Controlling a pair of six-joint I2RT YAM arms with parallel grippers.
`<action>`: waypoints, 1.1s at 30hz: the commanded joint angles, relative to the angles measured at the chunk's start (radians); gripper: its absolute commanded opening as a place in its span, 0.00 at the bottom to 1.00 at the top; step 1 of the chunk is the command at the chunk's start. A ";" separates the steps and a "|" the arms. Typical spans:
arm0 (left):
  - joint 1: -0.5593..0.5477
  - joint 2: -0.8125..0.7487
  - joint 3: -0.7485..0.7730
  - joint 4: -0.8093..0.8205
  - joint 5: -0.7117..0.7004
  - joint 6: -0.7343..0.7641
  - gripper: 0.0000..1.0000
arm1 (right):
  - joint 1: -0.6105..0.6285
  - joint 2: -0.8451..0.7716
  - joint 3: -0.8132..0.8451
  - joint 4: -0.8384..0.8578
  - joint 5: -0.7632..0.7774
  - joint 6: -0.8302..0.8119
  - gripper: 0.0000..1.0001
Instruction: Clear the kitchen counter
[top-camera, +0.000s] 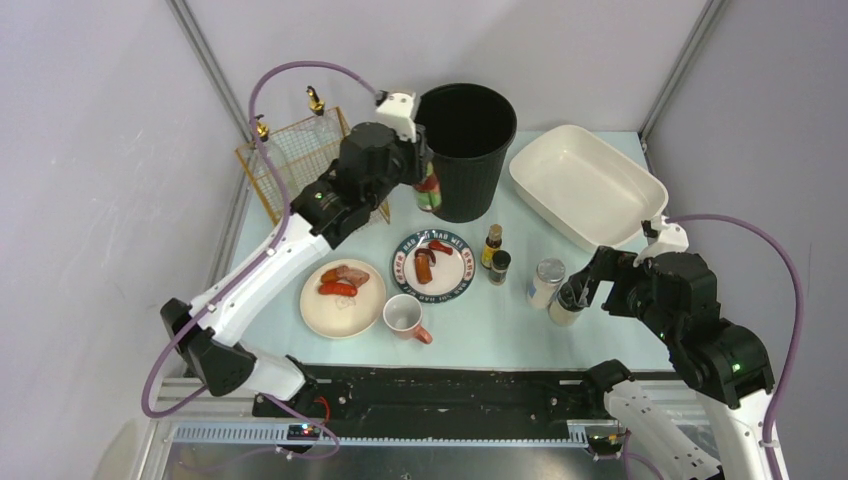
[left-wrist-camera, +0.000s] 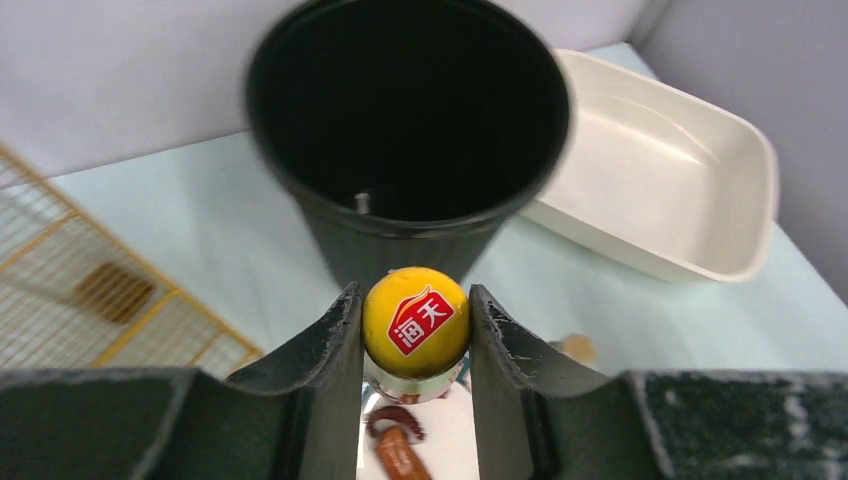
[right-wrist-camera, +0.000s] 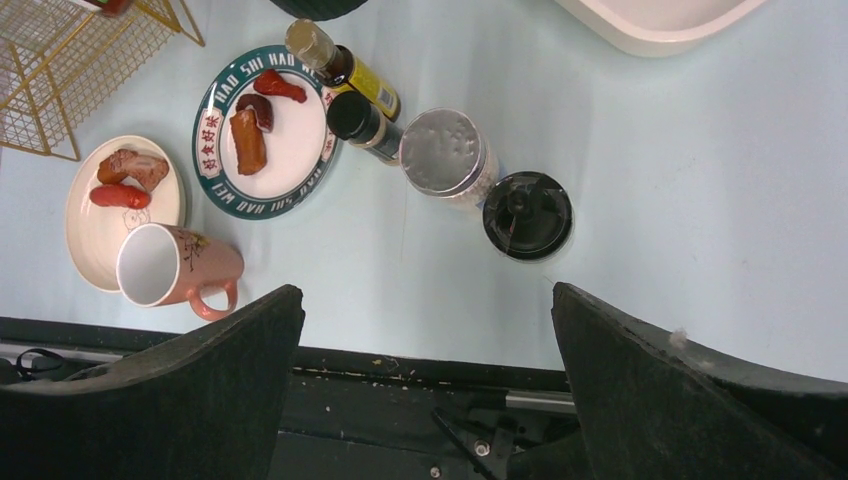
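Kitchen surface (top-camera: 470, 335), pale mint, runs out from the black rail (top-camera: 440, 385) in front of both arm bases, with much left on it to clear. My left end effector (left-wrist-camera: 415, 322) is narrowed onto a bottle (top-camera: 429, 190), its fingers flanking the yellow cap (left-wrist-camera: 415, 325) (the red patch on top reads 海天). The bottle is held at a tilt, just beside the near-left wall of the black bin (left-wrist-camera: 410, 120). The bin mouth lies ahead of and above the cap, so I judge the coming move to be up and forward over the rim; the left arm is much the nearer. My right end effector (right-wrist-camera: 425, 300) gapes wide, holding nothing, above a black-lidded jar (right-wrist-camera: 528, 215). The green-rimmed plate (right-wrist-camera: 207, 140) reads HAO SHI HAO.
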 joint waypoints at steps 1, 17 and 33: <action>0.079 -0.108 -0.010 0.121 -0.137 0.030 0.00 | -0.004 -0.001 -0.006 0.047 -0.023 -0.005 0.99; 0.308 0.002 0.064 0.146 -0.372 0.095 0.00 | -0.004 -0.010 -0.028 0.068 -0.064 0.007 0.98; 0.400 0.181 0.130 0.279 -0.396 0.064 0.00 | -0.004 -0.003 -0.052 0.078 -0.057 0.015 0.98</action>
